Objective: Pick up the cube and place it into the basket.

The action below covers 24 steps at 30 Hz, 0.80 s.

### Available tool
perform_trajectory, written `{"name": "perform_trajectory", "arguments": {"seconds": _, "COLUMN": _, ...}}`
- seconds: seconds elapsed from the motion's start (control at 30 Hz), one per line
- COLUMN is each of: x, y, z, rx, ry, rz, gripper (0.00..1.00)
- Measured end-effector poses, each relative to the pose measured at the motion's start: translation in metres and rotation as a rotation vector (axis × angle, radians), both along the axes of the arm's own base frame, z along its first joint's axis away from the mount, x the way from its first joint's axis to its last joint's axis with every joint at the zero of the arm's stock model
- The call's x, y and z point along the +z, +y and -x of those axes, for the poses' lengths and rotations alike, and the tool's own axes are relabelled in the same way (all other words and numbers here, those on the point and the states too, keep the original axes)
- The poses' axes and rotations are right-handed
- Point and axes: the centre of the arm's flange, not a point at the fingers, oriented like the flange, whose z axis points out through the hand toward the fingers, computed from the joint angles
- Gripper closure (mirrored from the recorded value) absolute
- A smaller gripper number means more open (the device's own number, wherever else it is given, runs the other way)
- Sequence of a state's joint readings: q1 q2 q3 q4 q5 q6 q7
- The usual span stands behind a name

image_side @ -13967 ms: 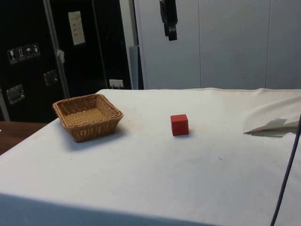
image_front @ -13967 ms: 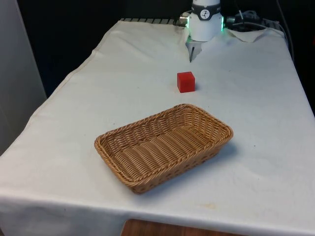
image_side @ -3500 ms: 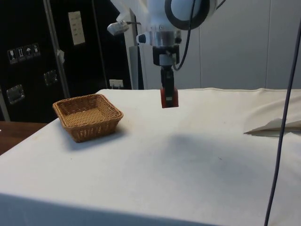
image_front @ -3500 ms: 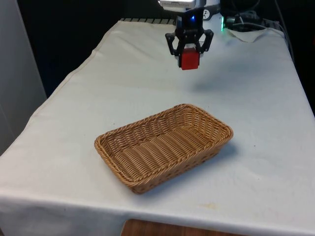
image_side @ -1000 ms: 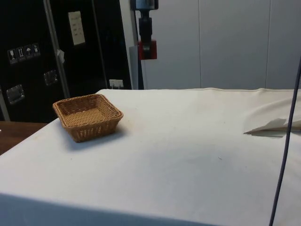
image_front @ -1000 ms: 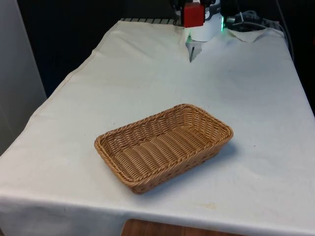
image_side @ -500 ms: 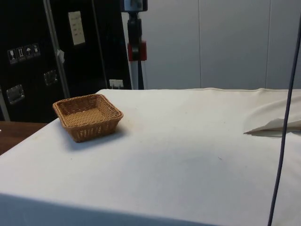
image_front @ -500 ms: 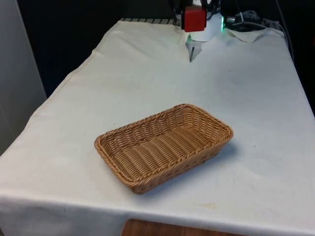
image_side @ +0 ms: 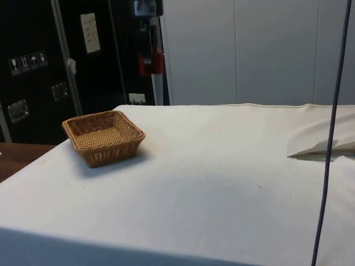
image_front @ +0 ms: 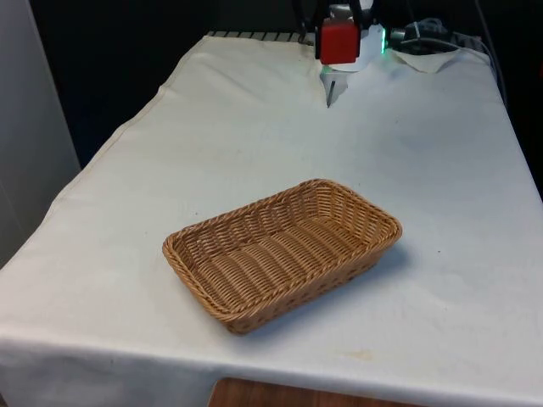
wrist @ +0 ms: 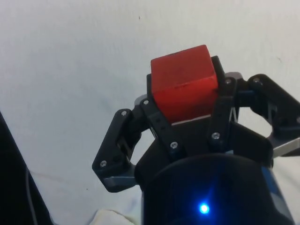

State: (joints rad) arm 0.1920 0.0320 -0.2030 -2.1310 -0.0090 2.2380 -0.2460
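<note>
The red cube (image_front: pixel 339 41) hangs high above the table's middle, held between the black fingers of my gripper (image_front: pixel 339 34), which is shut on it. From the side the red cube (image_side: pixel 151 62) and the gripper (image_side: pixel 151 58) are high up, a little to the right of the basket. Seen from the wrist, the red cube (wrist: pixel 184 84) sits clamped in the gripper (wrist: pixel 185 101) over the white cloth. The woven wicker basket (image_front: pixel 181 250) lies near the table's front with nothing in it; in the side view the basket (image_side: pixel 86 149) sits at the left.
A folded bit of white cloth (image_side: pixel 324 148) lies at the side view's right. The table edge drops off just left of the basket in that view. White cloth (image_front: pixel 254 136) stretches between the basket and the cube.
The gripper with the cube has moved left in the side view, towards the basket's side, and dropped slightly. The cube sits a little lower in the front view.
</note>
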Motion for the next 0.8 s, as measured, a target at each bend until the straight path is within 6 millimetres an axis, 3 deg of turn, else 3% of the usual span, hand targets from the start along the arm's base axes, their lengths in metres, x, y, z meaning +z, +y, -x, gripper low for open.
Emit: {"name": "perform_trajectory", "arguments": {"seconds": 0.8, "x": -0.014, "y": 0.013, "z": -0.043, "rx": -0.091, "ry": -0.008, "rz": 0.015, "gripper": 1.0}}
